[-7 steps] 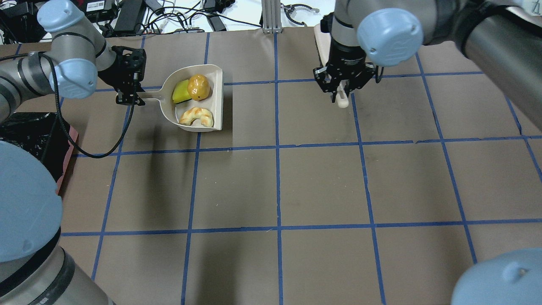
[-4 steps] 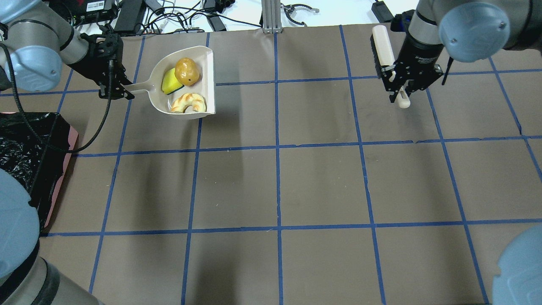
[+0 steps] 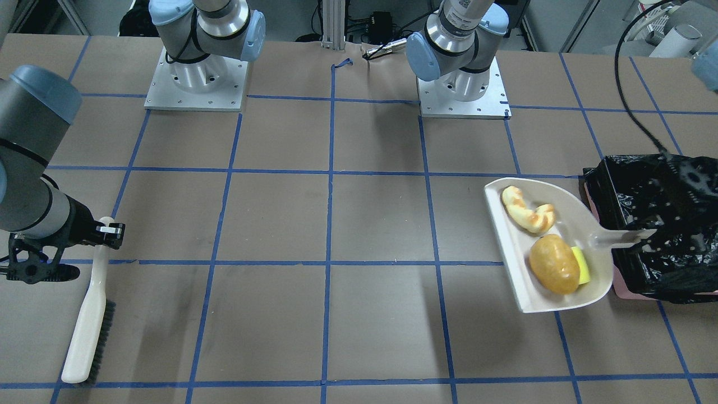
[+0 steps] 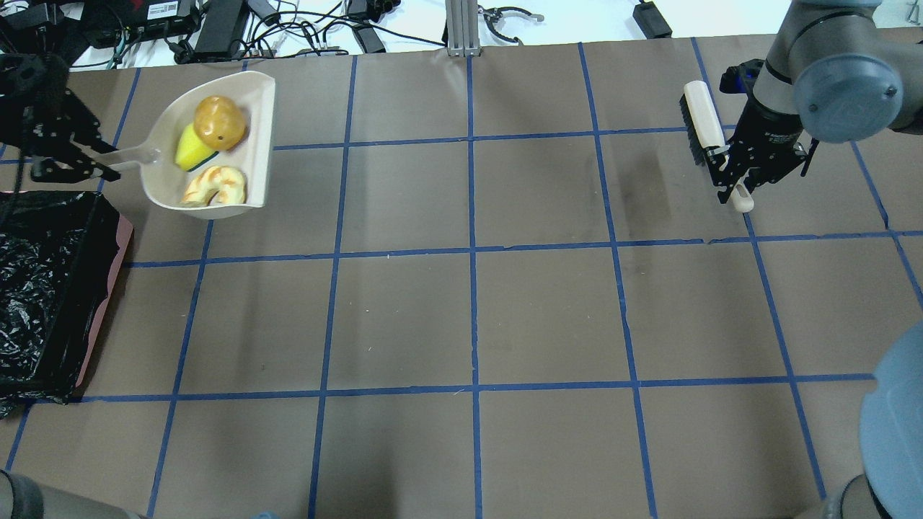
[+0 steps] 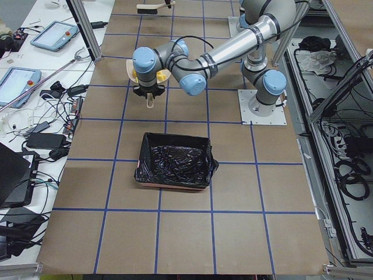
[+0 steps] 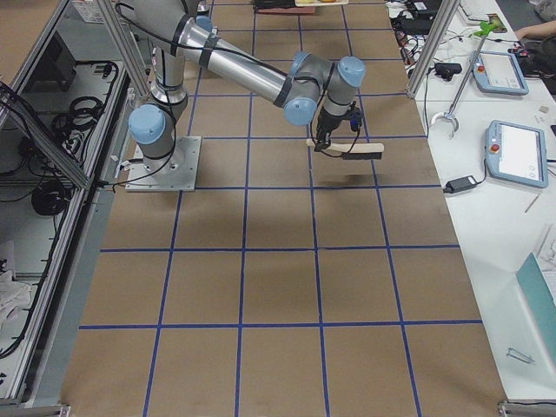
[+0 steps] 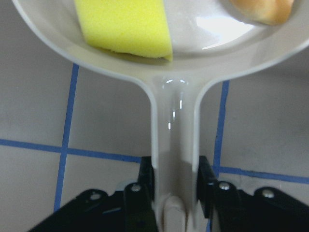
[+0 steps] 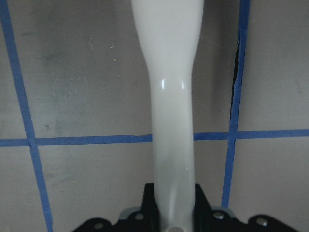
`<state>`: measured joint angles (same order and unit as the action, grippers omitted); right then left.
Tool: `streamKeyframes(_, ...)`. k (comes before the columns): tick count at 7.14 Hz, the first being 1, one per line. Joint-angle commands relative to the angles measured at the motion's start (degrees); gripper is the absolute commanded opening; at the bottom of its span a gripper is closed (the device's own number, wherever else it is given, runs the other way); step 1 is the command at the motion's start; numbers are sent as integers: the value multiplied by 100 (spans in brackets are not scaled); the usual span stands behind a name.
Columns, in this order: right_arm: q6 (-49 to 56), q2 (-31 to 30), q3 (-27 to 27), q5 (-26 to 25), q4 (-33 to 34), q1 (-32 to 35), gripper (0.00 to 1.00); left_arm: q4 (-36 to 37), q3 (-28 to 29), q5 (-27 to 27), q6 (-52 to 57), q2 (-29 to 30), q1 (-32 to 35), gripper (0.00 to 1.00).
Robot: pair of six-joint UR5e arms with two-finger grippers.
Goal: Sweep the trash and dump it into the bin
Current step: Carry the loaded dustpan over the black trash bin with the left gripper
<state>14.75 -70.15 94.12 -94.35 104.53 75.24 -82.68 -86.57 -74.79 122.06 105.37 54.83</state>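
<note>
My left gripper [image 4: 94, 162] is shut on the handle [image 7: 175, 145] of the beige dustpan [image 4: 261, 137] and holds it above the table. In the pan lie the potato [image 4: 219, 122], the yellow sponge [image 4: 192, 148] and the croissant piece [image 4: 213, 186]. The pink bin with the black bag [image 4: 43, 288] stands at the left edge, just near of the gripper. In the front view the pan [image 3: 510, 247] hangs beside the bin [image 3: 662, 224], its handle over the bin's rim. My right gripper [image 4: 735, 176] is shut on the handle of the hand brush [image 4: 701, 122] at the far right.
Cables and power bricks [image 4: 216, 29] lie beyond the table's far edge. A metal post [image 4: 461, 29] stands at the far middle. The arm bases [image 3: 196, 78] are bolted at the robot's side of the table. The brush [image 3: 90, 314] hangs low over the brown table top.
My left gripper has carried the dustpan with the trash leftward, up to the bin. My right gripper has moved right with the brush, away from the middle.
</note>
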Motion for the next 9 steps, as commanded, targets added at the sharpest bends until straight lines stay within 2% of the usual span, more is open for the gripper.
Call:
streamKeyframes(1,832,185,62,-31,94,-324,0,-134,43,-472,1534,-96,-1276,0)
streamKeyframes(2,854,281,63,-57,277,-405,0,-64,131,-858,1992,-96,-1621,0)
streamKeyframes(3,810,317,71,-66,314,-405,0,58,462,-1097,2284,17,-1781,0)
streamKeyframes(4,766,326,71,-66,323,-405,0,181,753,-1630,2330,132,-1817,0)
streamKeyframes(5,400,352,71,-66,340,-405,0,878,764,-2096,2540,142,-1818,0)
streamKeyframes(8,282,493,71,-66,559,-414,0,2462,616,-2933,2612,238,-1809,0)
streamKeyframes(9,274,493,71,-75,560,-414,0,3320,493,-3467,2664,238,-1739,0)
